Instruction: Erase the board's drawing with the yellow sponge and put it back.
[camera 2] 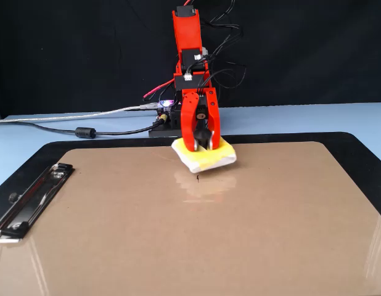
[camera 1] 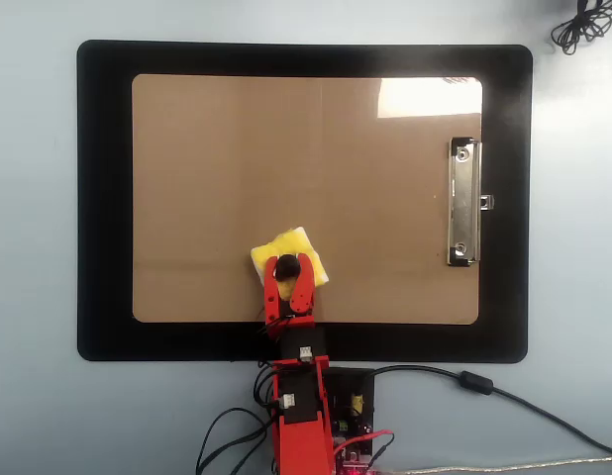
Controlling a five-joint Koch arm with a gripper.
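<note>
The brown clipboard board (camera 1: 237,168) (camera 2: 178,234) lies on a black mat, with its silver clip (camera 1: 463,202) at the right in the overhead view and at the left (camera 2: 31,196) in the fixed view. The yellow sponge (camera 1: 301,247) (camera 2: 216,159) is near the board's edge closest to the arm's base. My red gripper (camera 1: 286,267) (camera 2: 204,137) is shut on its black knob and holds it slightly tilted, at or just above the board. A tiny dark mark (camera 2: 196,179), the drawing, shows on the board just in front of the sponge. It does not show in the overhead view.
The black mat (camera 1: 103,198) (camera 2: 363,154) rims the board on a pale blue table. The arm's base and cables (camera 1: 464,381) (camera 2: 86,131) are beside the mat's edge. A black cable coil (camera 1: 583,25) lies at the overhead view's top right corner.
</note>
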